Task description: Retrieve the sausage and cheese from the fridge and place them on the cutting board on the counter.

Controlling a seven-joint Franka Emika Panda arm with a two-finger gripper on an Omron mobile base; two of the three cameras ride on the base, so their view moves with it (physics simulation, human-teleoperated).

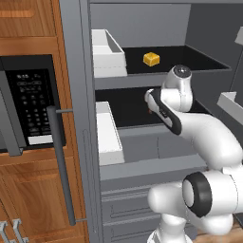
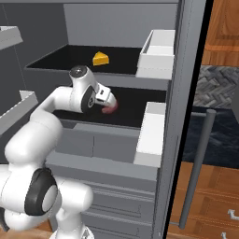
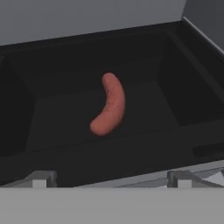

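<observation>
Gripper: the gripper (image 3: 111, 179) hangs at the front lip of the fridge's (image 1: 142, 156) lower black shelf, jaws spread wide, holding nothing.
Sausage: the sausage (image 3: 109, 105) lies loose on that same shelf, just beyond the fingertips (image 3: 41, 179) and centred between them, curved, untouched.
Cheese: the cheese (image 1: 151, 59) sits one shelf above the sausage and further back, near the white door bin (image 1: 108, 52).
Step in hand: approach to the sausage, first of two pick-ups, by my reading.
Next move: likely advance and lower until the jaws straddle the sausage across its narrow width, then close.
</observation>
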